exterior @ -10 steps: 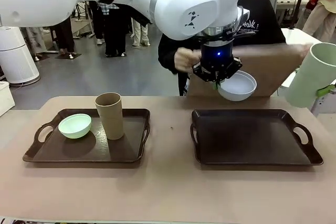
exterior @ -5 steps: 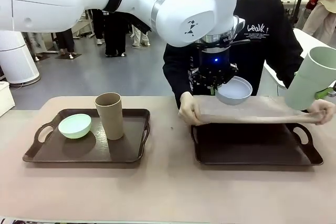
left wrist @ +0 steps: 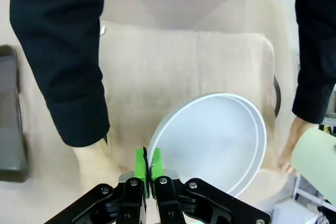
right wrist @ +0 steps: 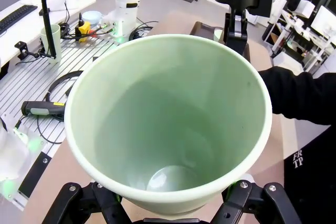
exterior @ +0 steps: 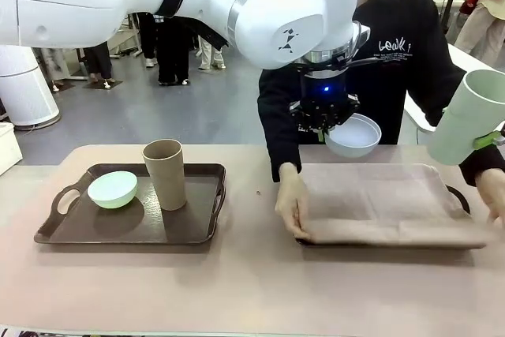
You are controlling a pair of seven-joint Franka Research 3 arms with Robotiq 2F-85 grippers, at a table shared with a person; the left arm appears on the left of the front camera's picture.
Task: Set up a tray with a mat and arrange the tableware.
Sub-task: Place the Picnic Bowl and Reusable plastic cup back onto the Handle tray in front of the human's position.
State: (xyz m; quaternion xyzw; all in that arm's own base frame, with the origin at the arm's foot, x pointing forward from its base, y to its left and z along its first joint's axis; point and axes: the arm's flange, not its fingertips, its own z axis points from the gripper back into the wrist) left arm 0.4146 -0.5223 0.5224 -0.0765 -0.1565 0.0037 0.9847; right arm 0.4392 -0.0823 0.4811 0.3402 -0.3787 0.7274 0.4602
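The left claw (left wrist: 146, 163) is pinched narrow on the near rim of the pale bluish white bowl (left wrist: 210, 142), one green pad inside the wall and one outside. The bowl hangs from that thin bite and tilts a little. It hovers above the far edge of the mat (exterior: 387, 204). A person is spreading the mat over the right-hand tray (exterior: 460, 197), with one hand (exterior: 292, 203) pressing its near left corner and the other hand (exterior: 495, 195) at the right end.

The right claw (exterior: 489, 140) holds the pale green cup (right wrist: 168, 124) aloft, off the tray's right end, mouth up. The cup hides the pads from the wrist view, so exactly where they grip is unclear, probably low on the wall.

The step in hand looks like waiting for the mat and then setting the bowl down. To do it well:
- Hold both arms back until the hands are clear of the mat.
- Lower the bowl straight down, well inside the mat's edge.
- Level the bowl before it touches, since a rim pinch lets it swing.
- Release only once its foot sits flat.
- Bring the cup in beside the bowl, not touching it.

The mint green bowl (exterior: 112, 189) and the tan brown cup (exterior: 165, 173) stand side by side on the left tray (exterior: 95, 230), on the counter (exterior: 237, 282).
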